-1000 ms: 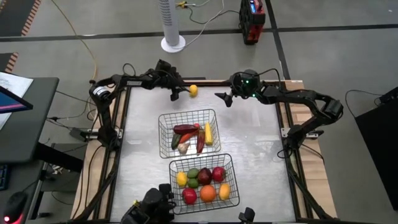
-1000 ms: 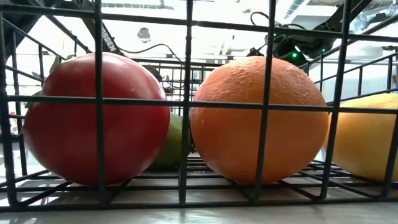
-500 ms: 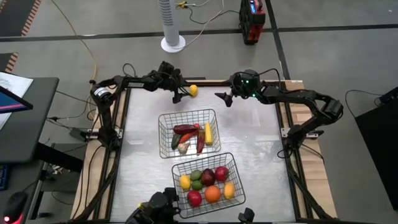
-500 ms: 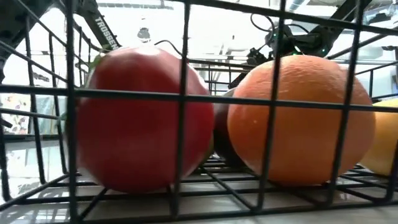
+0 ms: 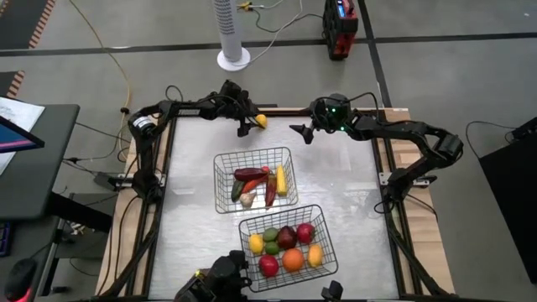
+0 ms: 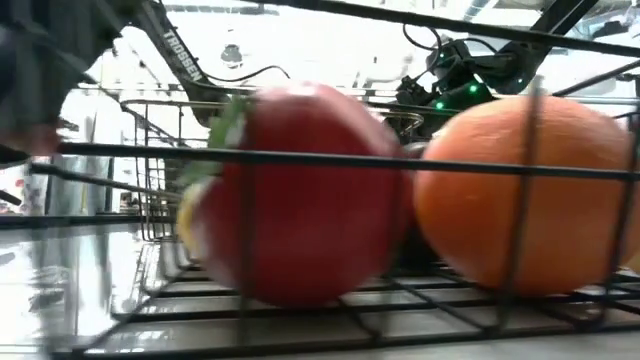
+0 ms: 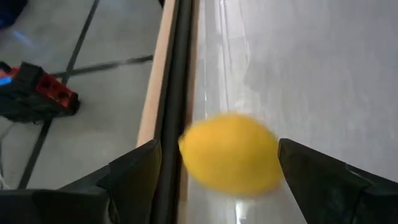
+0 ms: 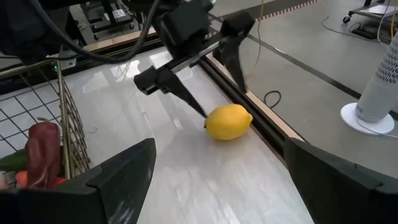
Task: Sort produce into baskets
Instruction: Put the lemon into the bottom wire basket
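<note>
Nearest the table's front edge, a wire basket (image 5: pixel 288 247) holds fruit: a red tomato (image 6: pixel 305 195) and an orange (image 6: pixel 525 195) press against its mesh in the low view, and motion blur there smears the tomato's outline and the grid wires. Behind it a second basket (image 5: pixel 254 179) holds red peppers, corn and other vegetables, heaped too closely to separate. Farther back, the left arm reaches along the table's far edge with its wrist bent down; the left gripper (image 5: pixel 250 124) has its fingers spread wide on either side of a lemon (image 5: pixel 261 121), which lies on the tabletop against the dark far rail. In the left wrist view the lemon (image 7: pixel 231 153) sits between the two fingers, its outline soft, with a gap visible only on the left side. From the right wrist camera, one left fingertip (image 8: pixel 196 104) stands just beside the lemon (image 8: pixel 228 121) and the other rises above the rail. The right gripper (image 5: pixel 302 132) hovers over bare table, well to the side of the lemon, jaws spread and empty.
</note>
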Robot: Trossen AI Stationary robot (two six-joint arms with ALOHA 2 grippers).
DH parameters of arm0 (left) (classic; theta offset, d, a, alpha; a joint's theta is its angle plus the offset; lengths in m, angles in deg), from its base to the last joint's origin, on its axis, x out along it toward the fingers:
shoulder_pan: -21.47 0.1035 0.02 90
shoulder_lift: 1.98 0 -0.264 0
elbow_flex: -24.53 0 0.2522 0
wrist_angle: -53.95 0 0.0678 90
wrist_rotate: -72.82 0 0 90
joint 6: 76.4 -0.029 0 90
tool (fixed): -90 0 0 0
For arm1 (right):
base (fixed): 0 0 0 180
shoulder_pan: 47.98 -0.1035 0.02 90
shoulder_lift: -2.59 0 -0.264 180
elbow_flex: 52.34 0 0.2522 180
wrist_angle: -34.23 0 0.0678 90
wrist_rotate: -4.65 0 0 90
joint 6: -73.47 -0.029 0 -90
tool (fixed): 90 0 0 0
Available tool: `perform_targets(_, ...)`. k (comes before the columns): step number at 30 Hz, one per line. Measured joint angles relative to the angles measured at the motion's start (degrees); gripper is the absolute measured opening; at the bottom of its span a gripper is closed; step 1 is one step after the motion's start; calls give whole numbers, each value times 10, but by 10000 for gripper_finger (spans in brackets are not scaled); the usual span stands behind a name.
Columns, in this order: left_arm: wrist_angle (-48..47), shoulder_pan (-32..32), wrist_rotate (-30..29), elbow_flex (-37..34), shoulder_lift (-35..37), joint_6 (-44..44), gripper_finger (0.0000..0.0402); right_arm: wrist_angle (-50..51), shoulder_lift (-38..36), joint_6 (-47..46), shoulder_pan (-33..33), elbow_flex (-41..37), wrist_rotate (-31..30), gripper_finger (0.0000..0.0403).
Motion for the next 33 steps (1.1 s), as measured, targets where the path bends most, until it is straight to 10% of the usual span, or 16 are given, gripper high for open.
perform_targets(33, -64, -28, -55, 46, -37, 7, 286, 2, 0, 1, -19, 0, 0, 380)
